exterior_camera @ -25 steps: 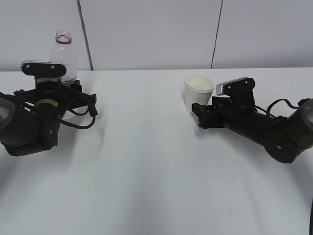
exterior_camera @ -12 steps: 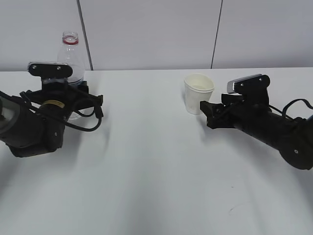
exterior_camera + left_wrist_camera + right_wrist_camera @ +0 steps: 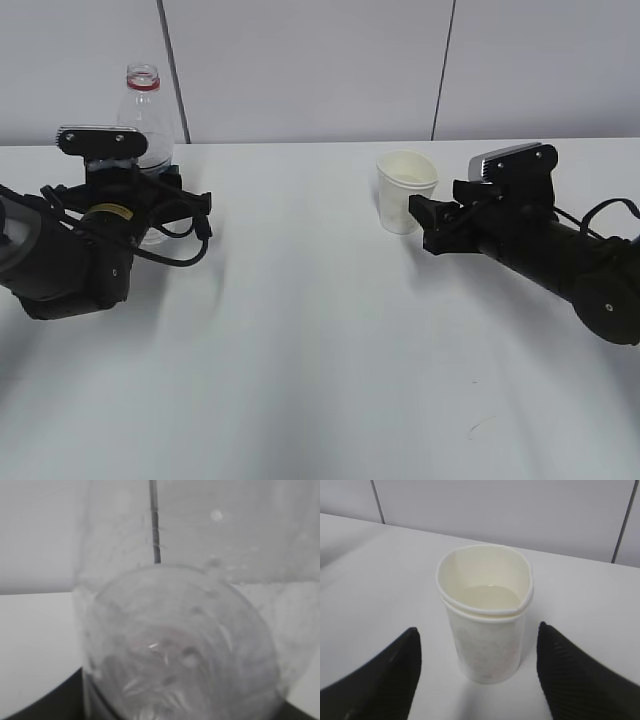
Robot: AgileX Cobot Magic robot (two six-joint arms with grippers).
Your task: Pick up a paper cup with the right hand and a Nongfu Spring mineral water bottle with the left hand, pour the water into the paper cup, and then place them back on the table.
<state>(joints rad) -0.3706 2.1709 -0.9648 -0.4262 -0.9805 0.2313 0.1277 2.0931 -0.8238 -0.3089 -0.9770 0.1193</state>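
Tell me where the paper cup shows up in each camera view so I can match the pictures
Exterior view: the paper cup stands right of centre, just off the right gripper.
Left wrist view: not in it; the bottle fills the picture.
Right wrist view: the cup stands at centre, between the two open fingers.
Shared landmark: the dark wall seam behind the cup.

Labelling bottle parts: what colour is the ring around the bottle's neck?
Red, on the bottle; clearest in the exterior view.

A plain white counter (image 3: 320,380) meets a pale grey panelled wall (image 3: 300,70) with dark vertical seams (image 3: 443,70).
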